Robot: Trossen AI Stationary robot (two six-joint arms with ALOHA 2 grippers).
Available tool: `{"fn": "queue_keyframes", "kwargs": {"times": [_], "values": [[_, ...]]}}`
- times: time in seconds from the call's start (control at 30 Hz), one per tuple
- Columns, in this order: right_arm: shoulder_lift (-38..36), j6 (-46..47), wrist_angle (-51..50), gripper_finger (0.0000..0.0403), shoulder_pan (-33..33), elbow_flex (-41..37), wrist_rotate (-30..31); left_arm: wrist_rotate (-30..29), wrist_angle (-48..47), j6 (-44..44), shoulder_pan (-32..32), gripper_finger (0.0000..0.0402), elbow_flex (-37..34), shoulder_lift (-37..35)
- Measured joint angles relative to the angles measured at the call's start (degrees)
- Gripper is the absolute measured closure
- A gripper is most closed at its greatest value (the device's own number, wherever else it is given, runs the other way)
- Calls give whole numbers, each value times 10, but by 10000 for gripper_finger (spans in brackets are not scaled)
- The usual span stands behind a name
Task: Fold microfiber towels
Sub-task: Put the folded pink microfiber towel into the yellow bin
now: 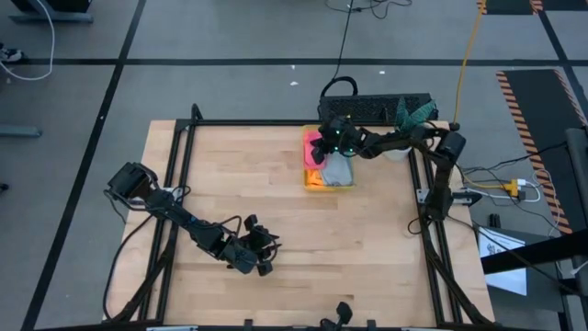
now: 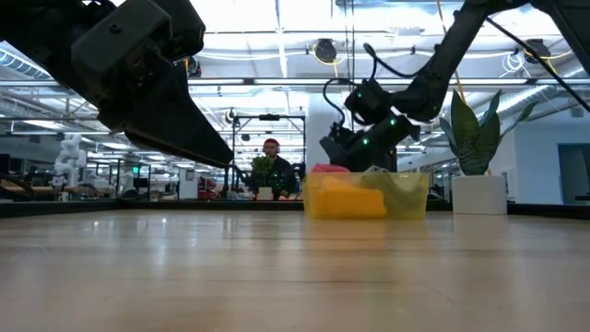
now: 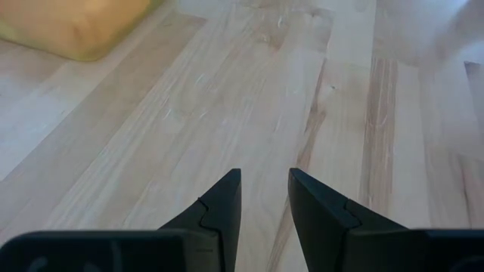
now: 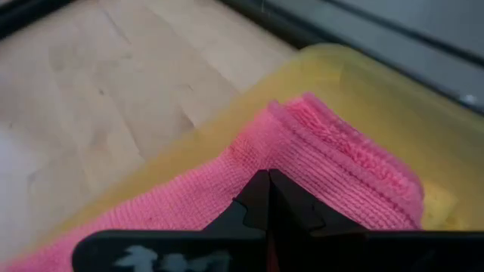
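At about one o'clock on the table (image 1: 276,184), the right gripper (image 1: 323,147) hangs over the yellow bin (image 1: 310,184), its fingers pressed together right at the folded edge of the pink towel (image 4: 325,151); whether any cloth is pinched between them I cannot tell. The pink towel sits in the bin's far corner, with a grey towel (image 1: 337,170) and an orange one (image 1: 317,177) beside it, all inside the bin. Down at seven o'clock the left gripper (image 3: 261,198) waits above bare wood, fingers slightly apart and holding nothing.

The risk, as I judge it, is a weak hold: if the tips have caught only the plush surface, the towel may slip free when lifted. A deeper bite could drag the neighbouring towels out too, or snag the bin's rim and tip it.
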Motion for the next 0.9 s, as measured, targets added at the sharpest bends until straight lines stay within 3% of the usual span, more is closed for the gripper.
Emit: {"fn": "queue_keyframes", "kwargs": {"times": [0.2, 0.53, 0.9], "values": [[-2, -13, -1, 403, -2, 0, -8, 0, 0, 0, 0, 289, 0, 0], [-86, -19, -26, 403, 49, 0, -9, 0, -2, 0, 0, 289, 0, 0], [-44, -32, -73, 403, 80, -15, 36, 0, -2, -2, 0, 289, 0, 0]]}}
